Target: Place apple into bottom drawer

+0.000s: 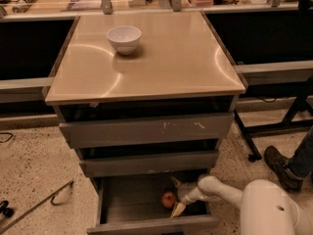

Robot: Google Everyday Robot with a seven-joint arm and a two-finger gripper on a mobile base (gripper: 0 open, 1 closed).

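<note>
Camera view, and I had the whole bench (166, 58) in front of me: a tan top with a white bowl (123, 37) sitting upright toward its back left, well away from everything happening below. Under the top came the grey drawers, first the tall front with the white scratch marks (146, 129), shut, then the narrow middle front (149, 163), out only a little. Down at the floor the bottom drawer (146, 225) stood pulled right out, its shallow box open to me from above. And there was the apple (168, 199), red-orange, lying on the drawer floor toward the right side, inside the box. My white arm (220, 190) reached in from the lower right over the drawer's right wall, and the gripper (176, 196) sat down in the drawer right at the apple. Its fingers were spread wide, one pale tip behind the fruit and one in front, with the apple just at the mouth between them; whether either tip touched it I could not tell. Off to the right a dark shoe (279, 166) stood on the speckled floor (34, 165), and a thin metal rod (39, 204) lay on the left.
</note>
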